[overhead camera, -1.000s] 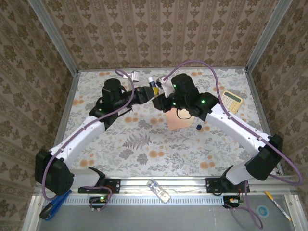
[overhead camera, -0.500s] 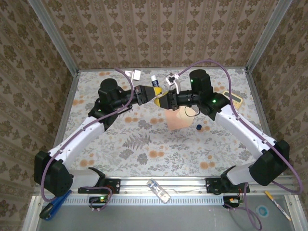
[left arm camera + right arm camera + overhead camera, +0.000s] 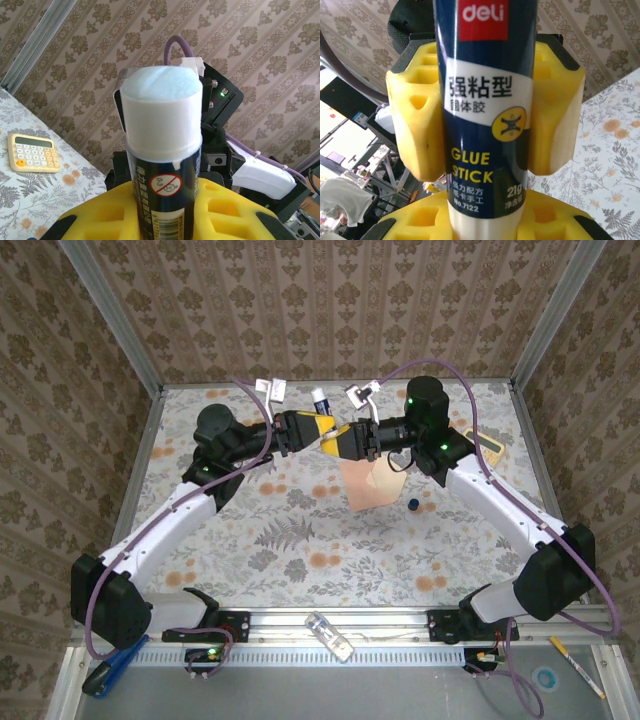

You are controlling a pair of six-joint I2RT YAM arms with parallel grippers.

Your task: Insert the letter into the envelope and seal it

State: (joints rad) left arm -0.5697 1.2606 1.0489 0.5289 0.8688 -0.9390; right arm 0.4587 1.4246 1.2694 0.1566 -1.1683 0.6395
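Observation:
A dark blue "deli" glue stick point(image 3: 319, 398) is held in the air between both grippers. My left gripper point(image 3: 318, 427) is shut on its body; in the left wrist view the stick point(image 3: 162, 150) rises from the yellow pads to a free white end. My right gripper point(image 3: 341, 441) is shut on the other white end, and in the right wrist view the stick point(image 3: 487, 100) runs up past the left gripper's fingers point(image 3: 415, 125). The salmon envelope point(image 3: 365, 488) lies flat on the table below them, its back-right part paler. The letter is hidden.
A yellow calculator point(image 3: 488, 446) lies at the back right, half under the right arm. A small dark blue object point(image 3: 412, 504) sits just right of the envelope. A clear plastic item point(image 3: 330, 636) rests on the front rail. Patterned walls close in three sides.
The right wrist has swung from pointing down onto the stick to lying level and pointing left. Both grippers and the stick have shifted a little toward the back.

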